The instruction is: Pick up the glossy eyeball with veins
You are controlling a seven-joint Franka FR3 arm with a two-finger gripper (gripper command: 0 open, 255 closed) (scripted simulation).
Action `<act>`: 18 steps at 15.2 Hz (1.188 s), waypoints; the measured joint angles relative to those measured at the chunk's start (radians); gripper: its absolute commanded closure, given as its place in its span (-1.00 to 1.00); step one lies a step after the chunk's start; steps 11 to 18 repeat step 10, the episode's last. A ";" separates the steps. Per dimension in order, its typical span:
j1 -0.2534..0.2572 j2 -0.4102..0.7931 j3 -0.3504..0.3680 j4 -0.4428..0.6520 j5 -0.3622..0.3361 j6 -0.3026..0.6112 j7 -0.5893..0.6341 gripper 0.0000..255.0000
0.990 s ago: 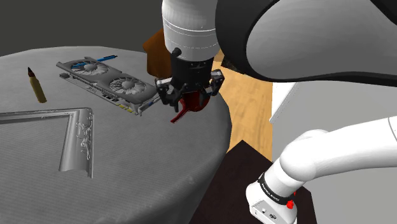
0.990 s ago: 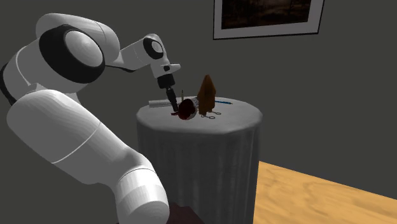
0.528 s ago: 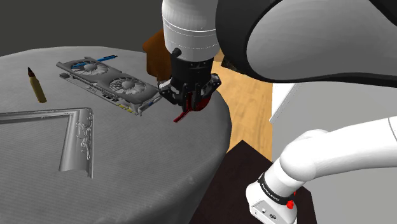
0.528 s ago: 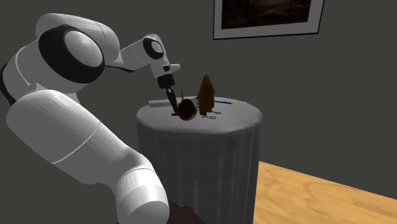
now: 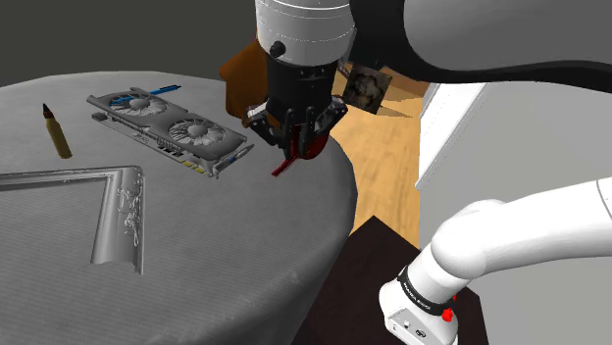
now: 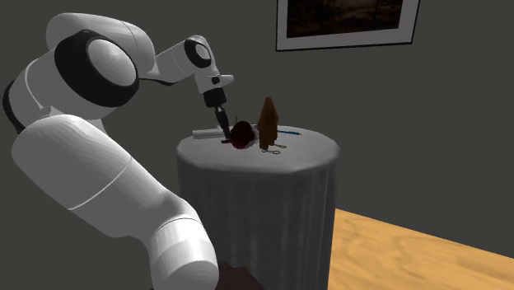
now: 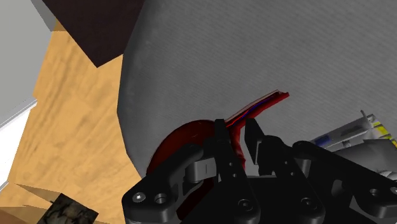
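Graphics card (image 5: pixel 169 129), bullet (image 5: pixel 57 131) and frame (image 5: pixel 120 211) lie on table (image 5: pixel 245 250)

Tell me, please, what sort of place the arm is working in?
Probably a room in a house: a round, cloth-draped table stands on a wooden floor, and a framed picture hangs on the dark grey wall behind it.

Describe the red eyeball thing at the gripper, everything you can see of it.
The eyeball is a glossy dark red ball with a thin red tail, streaked blue. The gripper is shut on it, black fingers clasping it near the tail's root. It hangs tilted, tail pointing down toward the grey table, near its edge. Whether the tail's tip touches the table I cannot tell.
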 measured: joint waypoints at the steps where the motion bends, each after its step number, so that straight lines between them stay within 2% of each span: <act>1: -0.003 0.004 0.000 0.017 -0.003 -0.013 -0.001 1.00; 10: -0.029 0.041 0.001 0.156 -0.030 -0.119 -0.013 1.00; 18: -0.029 0.041 0.001 0.156 -0.030 -0.119 -0.013 1.00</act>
